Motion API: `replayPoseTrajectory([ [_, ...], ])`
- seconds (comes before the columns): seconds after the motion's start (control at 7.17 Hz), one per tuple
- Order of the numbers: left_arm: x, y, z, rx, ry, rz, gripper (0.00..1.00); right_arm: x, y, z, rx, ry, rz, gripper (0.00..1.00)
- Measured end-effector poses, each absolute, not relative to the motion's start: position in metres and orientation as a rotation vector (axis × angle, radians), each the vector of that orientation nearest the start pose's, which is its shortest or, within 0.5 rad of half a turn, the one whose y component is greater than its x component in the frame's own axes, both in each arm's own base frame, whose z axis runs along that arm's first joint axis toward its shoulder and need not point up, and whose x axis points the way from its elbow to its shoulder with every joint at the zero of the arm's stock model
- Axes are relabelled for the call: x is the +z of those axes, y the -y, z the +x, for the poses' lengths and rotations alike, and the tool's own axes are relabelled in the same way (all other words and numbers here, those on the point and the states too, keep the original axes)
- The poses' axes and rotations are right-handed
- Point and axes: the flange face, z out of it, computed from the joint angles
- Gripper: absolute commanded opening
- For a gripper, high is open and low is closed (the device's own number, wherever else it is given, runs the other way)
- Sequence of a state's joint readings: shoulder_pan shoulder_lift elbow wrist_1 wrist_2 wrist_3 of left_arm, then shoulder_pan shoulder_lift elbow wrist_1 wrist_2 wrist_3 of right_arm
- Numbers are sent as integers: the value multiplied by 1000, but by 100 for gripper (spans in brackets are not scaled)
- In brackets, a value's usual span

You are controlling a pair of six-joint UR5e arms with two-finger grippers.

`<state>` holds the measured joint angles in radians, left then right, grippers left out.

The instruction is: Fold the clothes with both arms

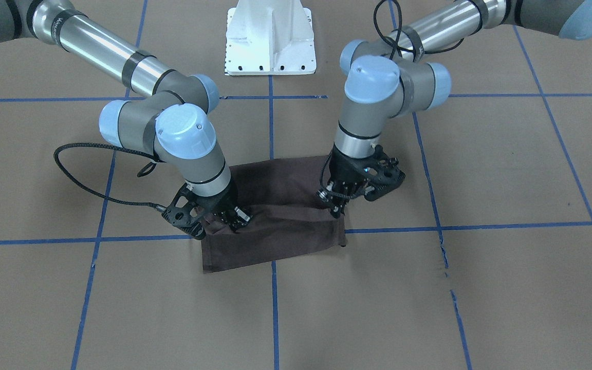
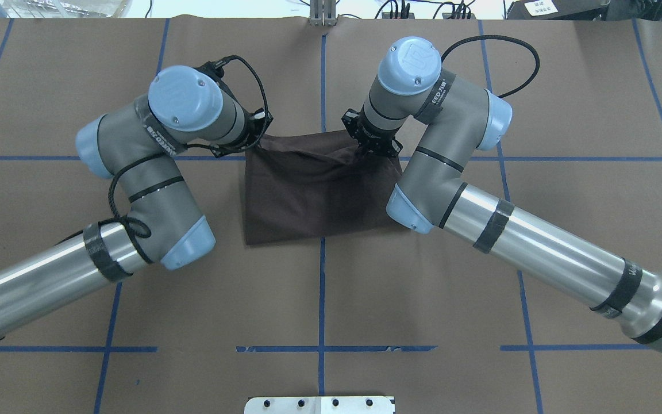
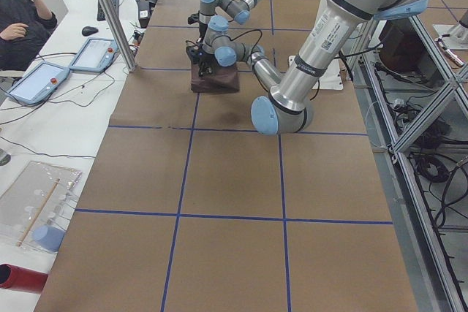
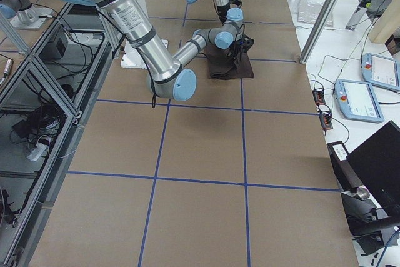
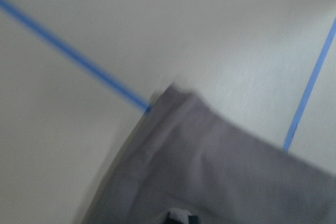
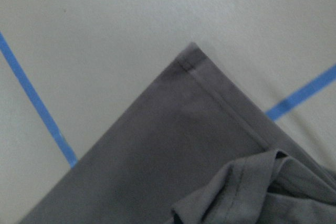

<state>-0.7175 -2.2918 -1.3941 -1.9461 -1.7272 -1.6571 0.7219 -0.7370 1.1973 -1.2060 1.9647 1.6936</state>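
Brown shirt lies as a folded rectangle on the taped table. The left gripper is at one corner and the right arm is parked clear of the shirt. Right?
Not quite: the right arm is not parked clear. The right gripper is at the shirt too, gripping its other corner, just as the left gripper does. The exterior front-facing view shows both. The rest stands.

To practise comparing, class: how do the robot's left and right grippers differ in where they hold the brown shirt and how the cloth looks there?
The left gripper sits at the shirt's side edge; the right gripper, a little in from the opposite edge. Cloth by the right gripper is bunched; by the left gripper it looks smoother, though that view is blurred. Both look shut on the shirt.
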Motion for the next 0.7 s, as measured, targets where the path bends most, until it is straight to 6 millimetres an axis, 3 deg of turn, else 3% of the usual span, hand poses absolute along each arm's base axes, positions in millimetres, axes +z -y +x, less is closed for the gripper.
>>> replayPoseTrajectory([
  [0.14, 291, 632, 470, -648, -904, 215, 100, 281, 630, -525, 593, 887, -92, 100],
  [0.28, 315, 660, 453, -622, -895, 262, 100, 295, 653, -506, 559, 875, -78, 100],
  [0.42, 325, 670, 446, -603, -899, 288, 100, 302, 669, -489, 539, 872, -71, 100],
  [0.7, 328, 667, 436, -548, -926, 272, 100, 314, 694, -449, 476, 865, -30, 100],
])
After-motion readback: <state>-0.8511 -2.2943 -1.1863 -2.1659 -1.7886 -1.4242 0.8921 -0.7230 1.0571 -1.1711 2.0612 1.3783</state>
